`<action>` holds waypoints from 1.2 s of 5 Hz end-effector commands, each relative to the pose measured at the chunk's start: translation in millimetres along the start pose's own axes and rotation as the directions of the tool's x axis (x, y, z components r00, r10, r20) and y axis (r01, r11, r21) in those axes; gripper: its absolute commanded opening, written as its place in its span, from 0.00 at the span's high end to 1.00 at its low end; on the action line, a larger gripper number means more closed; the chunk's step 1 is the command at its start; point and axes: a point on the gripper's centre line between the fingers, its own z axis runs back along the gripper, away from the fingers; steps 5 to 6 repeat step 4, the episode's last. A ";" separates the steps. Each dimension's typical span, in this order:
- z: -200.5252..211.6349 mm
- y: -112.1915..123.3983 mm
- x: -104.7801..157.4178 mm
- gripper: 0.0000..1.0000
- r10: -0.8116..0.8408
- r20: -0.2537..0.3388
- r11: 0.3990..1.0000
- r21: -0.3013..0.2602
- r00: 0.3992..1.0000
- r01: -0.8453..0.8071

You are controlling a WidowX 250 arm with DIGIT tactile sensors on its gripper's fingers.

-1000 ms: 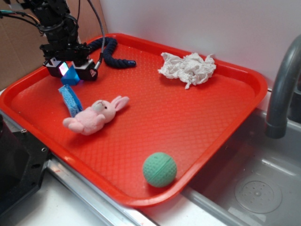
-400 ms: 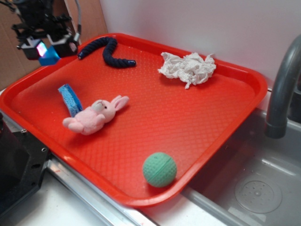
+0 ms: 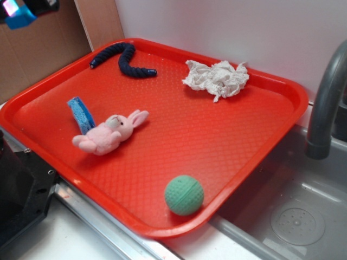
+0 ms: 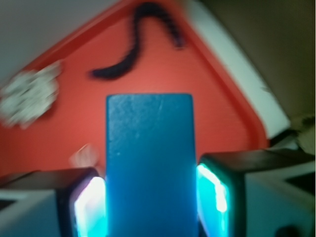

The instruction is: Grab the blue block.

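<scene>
- Wrist view: pincer (image 4: 150, 197) clenched on the blue block (image 4: 150, 163), pads touching both its sides.
- Red tray (image 3: 282, 108) lies well below, blurred.

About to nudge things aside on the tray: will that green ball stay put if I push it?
Probably not. The green ball looks round all over, so it would likely roll. It sits near the red tray's front rim, which may stop it. Its ribbed surface suggests rubber or foam, so likely light.
</scene>
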 end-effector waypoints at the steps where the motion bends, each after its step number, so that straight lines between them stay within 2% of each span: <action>1: 15.4 -38.9 -6.5 1.00 -0.160 0.003 0.987 -0.010 0.987 0.160; 2: 15.5 -54.8 -8.1 1.00 -0.215 -0.010 0.977 -0.015 0.977 0.214; 3: 14.3 -61.2 -7.8 1.00 -0.215 -0.010 0.976 -0.019 0.977 0.215; 6: 14.7 -58.5 -10.0 1.00 -0.206 0.001 0.978 -0.022 0.979 0.206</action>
